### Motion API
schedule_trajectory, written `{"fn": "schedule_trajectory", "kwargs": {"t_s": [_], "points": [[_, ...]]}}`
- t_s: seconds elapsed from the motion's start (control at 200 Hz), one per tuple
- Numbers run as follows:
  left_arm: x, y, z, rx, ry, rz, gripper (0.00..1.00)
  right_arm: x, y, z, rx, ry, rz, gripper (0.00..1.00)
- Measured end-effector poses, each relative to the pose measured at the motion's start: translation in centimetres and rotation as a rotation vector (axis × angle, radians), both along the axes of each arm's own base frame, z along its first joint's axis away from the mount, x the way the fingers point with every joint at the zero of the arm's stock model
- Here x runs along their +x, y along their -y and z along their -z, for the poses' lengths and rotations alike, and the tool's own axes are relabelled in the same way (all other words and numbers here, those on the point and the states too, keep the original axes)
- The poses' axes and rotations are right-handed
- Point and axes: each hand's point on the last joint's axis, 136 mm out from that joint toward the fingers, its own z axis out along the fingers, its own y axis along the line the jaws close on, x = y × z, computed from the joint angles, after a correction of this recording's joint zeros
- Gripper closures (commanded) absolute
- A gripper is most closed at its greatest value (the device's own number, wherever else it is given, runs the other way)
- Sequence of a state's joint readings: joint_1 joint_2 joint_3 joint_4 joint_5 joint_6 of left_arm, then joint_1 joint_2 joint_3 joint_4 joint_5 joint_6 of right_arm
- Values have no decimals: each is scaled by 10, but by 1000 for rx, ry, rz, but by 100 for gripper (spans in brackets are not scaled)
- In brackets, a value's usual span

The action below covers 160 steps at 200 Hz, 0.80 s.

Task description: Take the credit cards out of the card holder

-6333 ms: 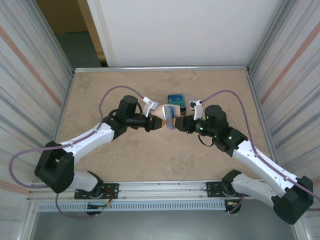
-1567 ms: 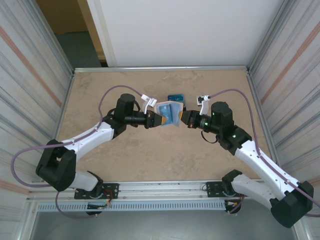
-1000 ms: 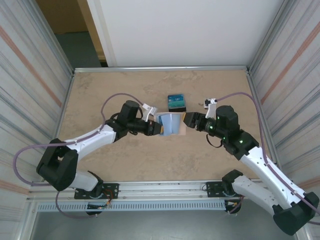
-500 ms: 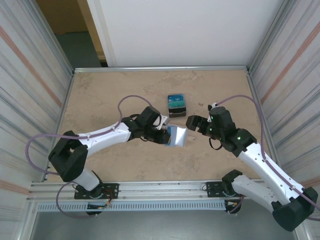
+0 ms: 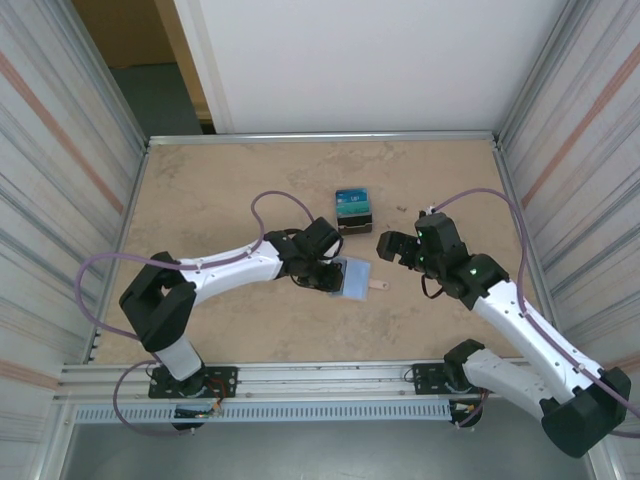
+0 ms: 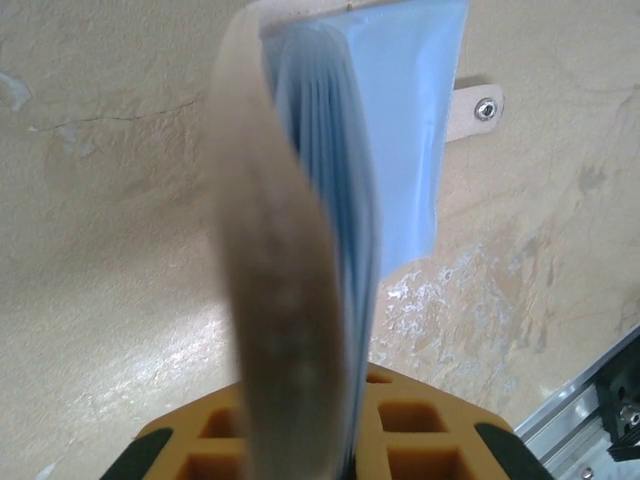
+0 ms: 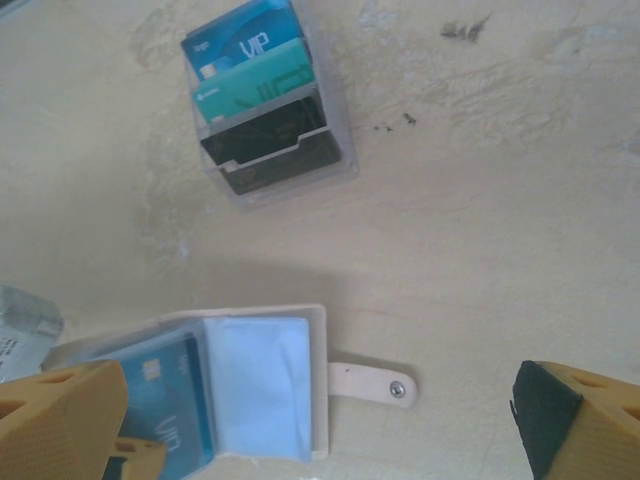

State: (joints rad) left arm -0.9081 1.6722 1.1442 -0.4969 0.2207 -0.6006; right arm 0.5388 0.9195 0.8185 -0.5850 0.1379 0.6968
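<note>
Top external, beige mottled table [image 5: 215, 185], corrugated walls [image 5: 50, 170]

One card holder [image 7: 262, 390], one clear tray [image 7: 337, 125], three credit cards [image 7: 245, 42], perhaps a dark fourth.

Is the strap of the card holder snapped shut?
No, the strap sticks out loose from the open card holder and lies flat on the table.

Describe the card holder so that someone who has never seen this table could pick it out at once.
On the beige table, a little nearer than its middle, the left gripper grips the card holder. It is an open beige wallet with pale blue plastic sleeves and a snap tab. The clear stand behind it instead holds blue and teal cards.
</note>
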Motion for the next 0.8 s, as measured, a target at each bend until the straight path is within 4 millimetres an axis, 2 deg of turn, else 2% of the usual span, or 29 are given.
{"fn": "schedule_trajectory", "kwargs": {"t_s": [0.14, 0.231, 0.371, 0.516, 0.621, 0.802], "points": [[-1, 4, 5, -82, -59, -11, 98, 4, 2, 9, -25, -27, -3, 1], [-1, -3, 15, -125, -114, -24, 97, 6, -2, 16, -33, -57, -26, 1], [2, -17, 26, -176, -178, -50, 94, 7, -18, 25, 4, -98, -92, 2], [9, -24, 30, -247, -202, -65, 93, 9, -35, 22, 71, -100, -144, 6], [10, -24, 29, -297, -208, -58, 91, 11, -48, 24, 131, -108, -171, 11], [14, -19, 22, -385, -213, -30, 87, 14, -68, 41, 201, -177, -212, 20]]}}
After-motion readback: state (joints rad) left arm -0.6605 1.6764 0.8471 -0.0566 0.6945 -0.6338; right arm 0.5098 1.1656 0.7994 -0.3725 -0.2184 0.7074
